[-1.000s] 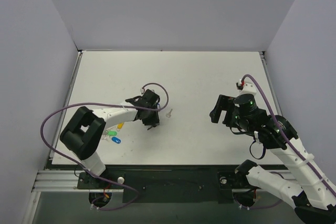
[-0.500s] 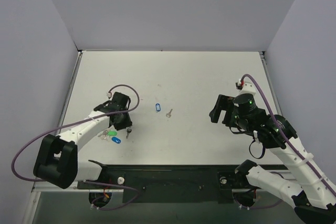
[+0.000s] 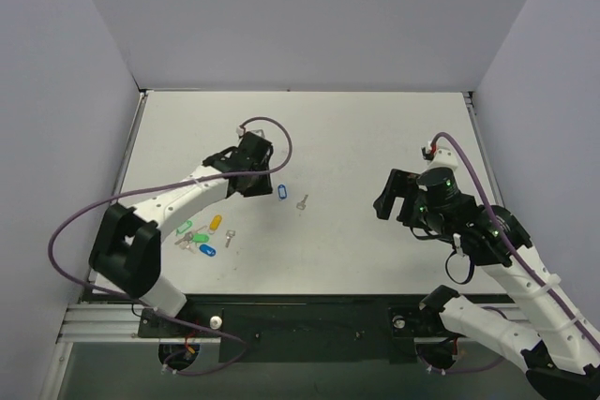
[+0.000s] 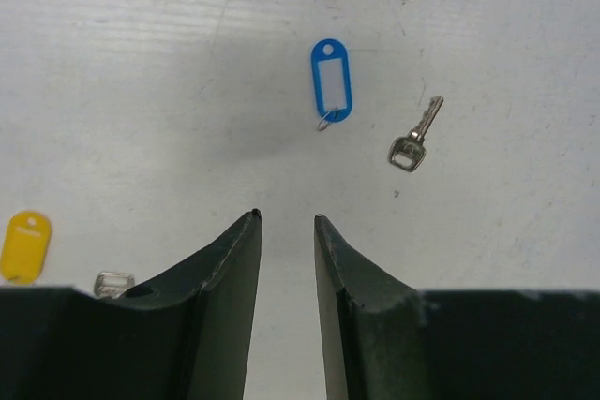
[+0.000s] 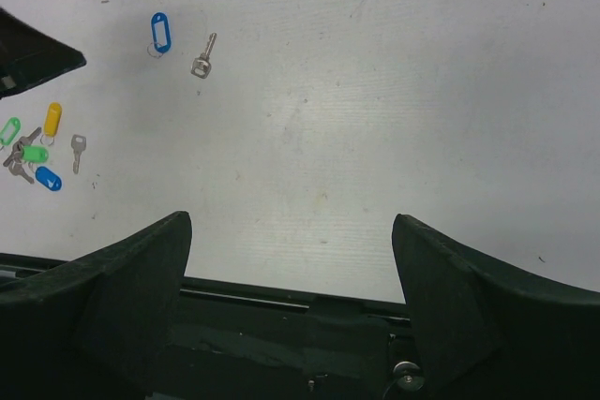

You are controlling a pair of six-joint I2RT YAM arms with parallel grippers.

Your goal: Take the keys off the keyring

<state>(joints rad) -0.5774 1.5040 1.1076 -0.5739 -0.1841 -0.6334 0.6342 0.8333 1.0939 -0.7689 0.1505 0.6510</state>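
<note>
The yellow keyring tag lies on the white table at the left; it also shows in the left wrist view and the right wrist view. A loose silver key lies just right of it. Another silver key lies mid-table beside a blue tag; both show in the left wrist view, key and tag. My left gripper hovers just left of the blue tag, its fingers a narrow gap apart and empty. My right gripper is wide open and empty at the right.
A cluster of green tags, a second blue tag and small keys lies at the front left, also in the right wrist view. The table's near edge with a black rail is below the right gripper.
The left arm swung left off the blue tag, then back up toward it. The blue tag now lies uncovered on the table beside the key. The right arm has not moved.
</note>
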